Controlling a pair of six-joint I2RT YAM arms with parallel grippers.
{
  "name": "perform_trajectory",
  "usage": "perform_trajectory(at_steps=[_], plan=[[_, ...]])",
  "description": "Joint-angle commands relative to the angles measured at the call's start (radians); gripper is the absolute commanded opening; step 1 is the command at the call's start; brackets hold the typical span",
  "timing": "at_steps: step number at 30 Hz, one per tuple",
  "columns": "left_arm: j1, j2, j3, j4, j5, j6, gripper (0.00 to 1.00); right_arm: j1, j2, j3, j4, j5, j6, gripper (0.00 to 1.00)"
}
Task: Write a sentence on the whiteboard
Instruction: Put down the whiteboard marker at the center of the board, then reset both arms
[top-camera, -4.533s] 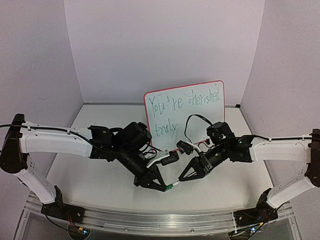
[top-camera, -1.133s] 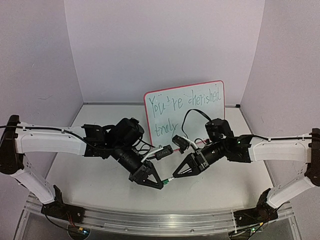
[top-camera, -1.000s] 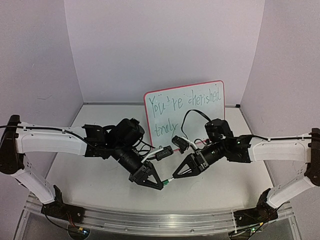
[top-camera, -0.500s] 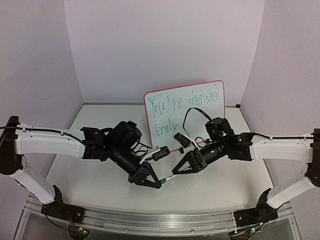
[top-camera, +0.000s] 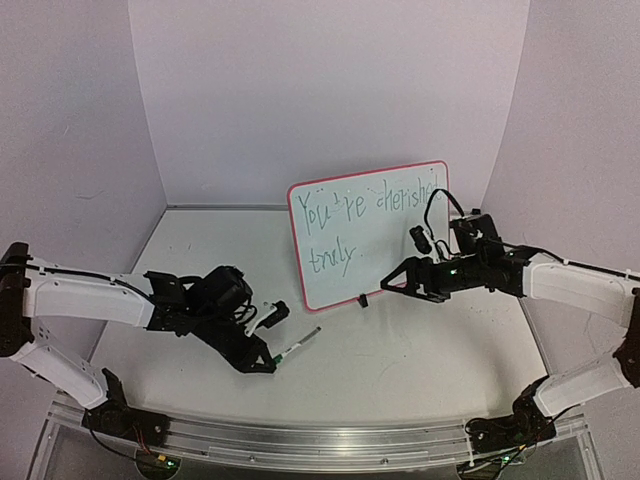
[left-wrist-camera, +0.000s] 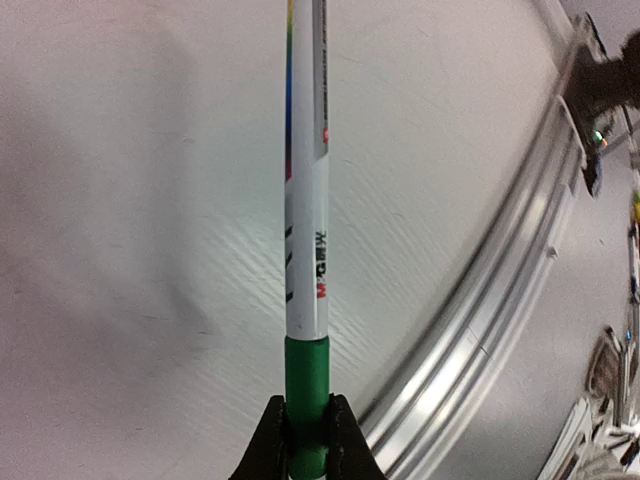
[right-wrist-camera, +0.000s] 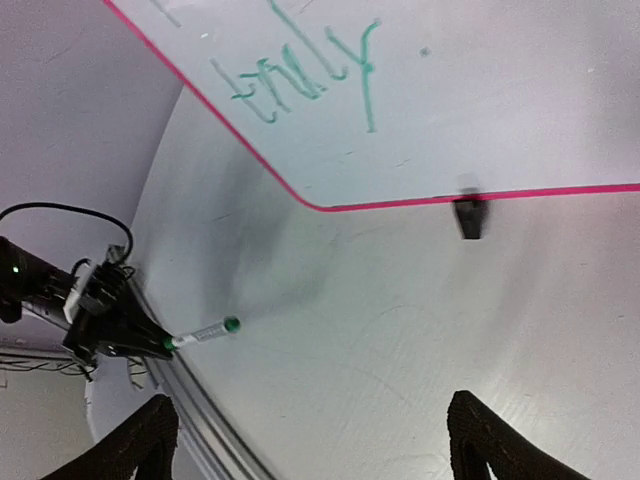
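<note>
My left fingers (top-camera: 264, 362) pinch the marker (top-camera: 298, 346) by its green end near the bench (top-camera: 450, 350) front; my right fingers (top-camera: 392, 283) are spread beside the upright whiteboard (top-camera: 400, 262), which bears the green sentence (top-camera: 365, 206).

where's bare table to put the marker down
Free: table in front of the whiteboard, between the marker and the right gripper, and the back-left corner beside the board. Crowded around the left gripper.
</note>
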Motion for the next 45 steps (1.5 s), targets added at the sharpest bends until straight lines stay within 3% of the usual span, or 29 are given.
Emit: perform_trajectory(at_steps=[1,7,15,25,30,34,35,37,41,45], plan=[[0.144,-0.043,-0.002,-0.033,-0.184,-0.073,0.00,-0.066,-0.090,0.007,-0.038,0.276,-0.014,0.96],[0.324,0.046,0.081,-0.063,-0.241,-0.039,0.00,-0.151,-0.170,-0.010,-0.072,0.408,-0.027,0.98],[0.508,0.198,0.191,0.047,-0.294,0.021,0.01,-0.197,-0.222,-0.049,-0.073,0.544,-0.027,0.98],[0.645,0.333,0.257,0.098,-0.256,0.079,0.11,-0.204,-0.228,-0.074,-0.073,0.580,-0.022,0.98],[0.672,0.326,0.245,0.119,-0.250,0.074,0.29,-0.212,-0.229,-0.082,-0.071,0.589,-0.030,0.98],[0.681,0.307,0.231,0.140,-0.257,0.069,0.60,-0.223,-0.215,-0.087,-0.068,0.593,-0.040,0.98],[0.684,0.302,0.229,0.144,-0.259,0.067,0.73,-0.226,-0.210,-0.089,-0.066,0.592,-0.043,0.98],[0.690,0.291,0.221,0.159,-0.255,0.062,0.84,-0.232,-0.205,-0.091,-0.060,0.591,-0.049,0.98],[0.702,0.273,0.217,0.169,-0.264,0.060,0.96,-0.242,-0.204,-0.096,-0.050,0.597,-0.066,0.98],[0.741,0.249,0.206,0.201,-0.285,0.044,0.99,-0.264,-0.201,-0.108,-0.030,0.604,-0.087,0.98]])
